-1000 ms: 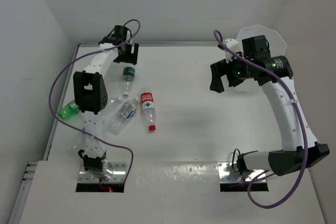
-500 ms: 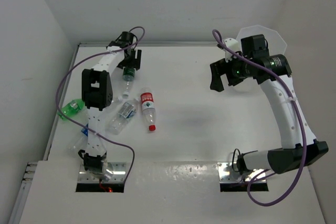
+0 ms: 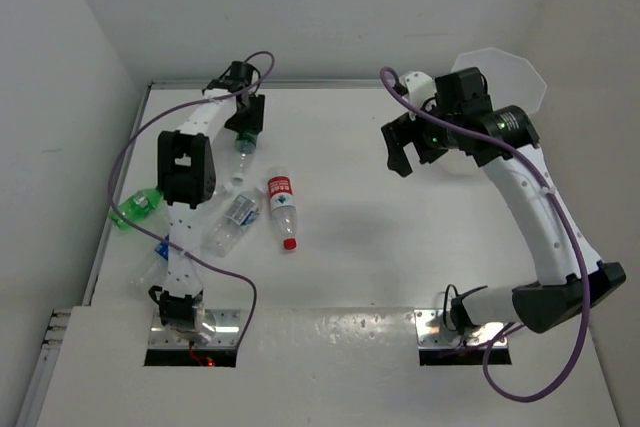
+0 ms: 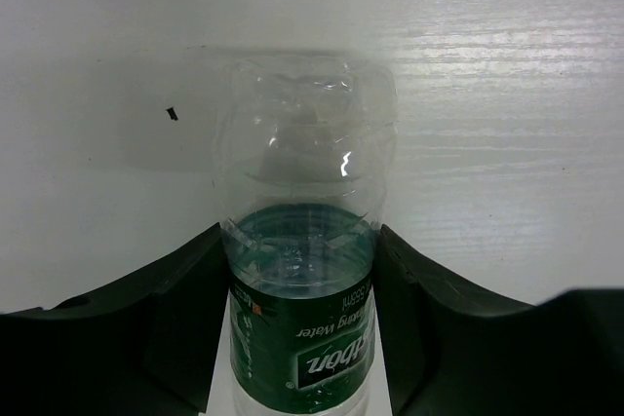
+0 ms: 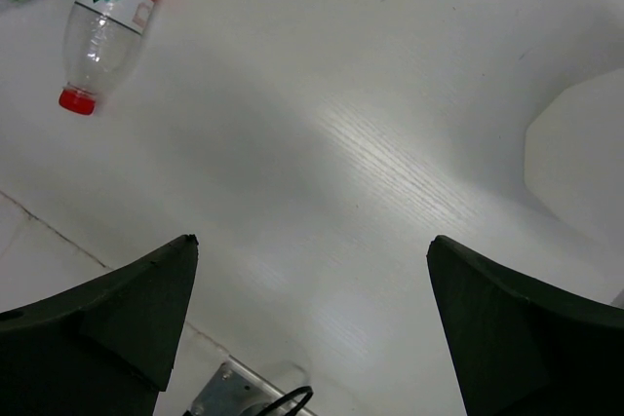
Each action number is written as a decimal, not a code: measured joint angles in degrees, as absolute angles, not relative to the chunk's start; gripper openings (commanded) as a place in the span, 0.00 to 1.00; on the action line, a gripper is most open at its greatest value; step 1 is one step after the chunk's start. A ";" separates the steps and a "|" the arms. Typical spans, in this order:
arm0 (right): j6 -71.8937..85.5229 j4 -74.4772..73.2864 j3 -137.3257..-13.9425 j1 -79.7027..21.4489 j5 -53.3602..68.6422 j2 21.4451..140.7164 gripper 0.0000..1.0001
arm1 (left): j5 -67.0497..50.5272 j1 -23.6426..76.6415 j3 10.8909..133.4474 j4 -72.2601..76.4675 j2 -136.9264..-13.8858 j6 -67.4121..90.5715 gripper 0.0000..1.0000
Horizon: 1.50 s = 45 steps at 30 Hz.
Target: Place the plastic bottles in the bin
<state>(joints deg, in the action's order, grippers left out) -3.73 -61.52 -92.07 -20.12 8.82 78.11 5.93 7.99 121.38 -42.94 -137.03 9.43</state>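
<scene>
- Top view: the bin [image 3: 520, 65] stands at the table's 1 o'clock corner, half hidden by the right arm. You cannot tell from here whether anything is in it.
- Five bottles lie on the table's 9 to 11 o'clock side, well apart from the bin:
  - the dark-green-label bottle [image 3: 243, 140] at 11 o'clock
  - the red-label bottle [image 3: 283, 203]
  - the grey-label bottle [image 3: 233, 219] just beside it
  - the bright green bottle [image 3: 137, 207] at the 9 o'clock edge
  - a blue-marked bottle [image 3: 157, 255] partly behind the left arm
- The left gripper [image 3: 245, 119] sits over the dark-green-label bottle. The right gripper [image 3: 402, 152] hangs spread at about 1 o'clock, carrying nothing.
- Left wrist view: your left gripper [image 4: 300, 241] has its fingers [image 4: 185, 299] pressed against both sides of the dark-green-label bottle [image 4: 297, 172], so it is clamped on it. The bottle looks to be resting on the table.
- Right wrist view: the right gripper [image 5: 312, 241] is wide apart and empty. The red-label bottle [image 5: 109, 21] lies at 10 o'clock and the bin [image 5: 580, 158] edge shows at 3 o'clock.
- Your progress, as I judge it: one grasp is made, with no bottle shown delivered. All five visible bottles have yet to be carried over.
</scene>
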 measured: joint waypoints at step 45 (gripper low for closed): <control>-54.78 19.44 -46.96 -48.62 6.83 66.63 0.90 | -59.40 2.66 77.67 0.93 -91.53 75.53 0.05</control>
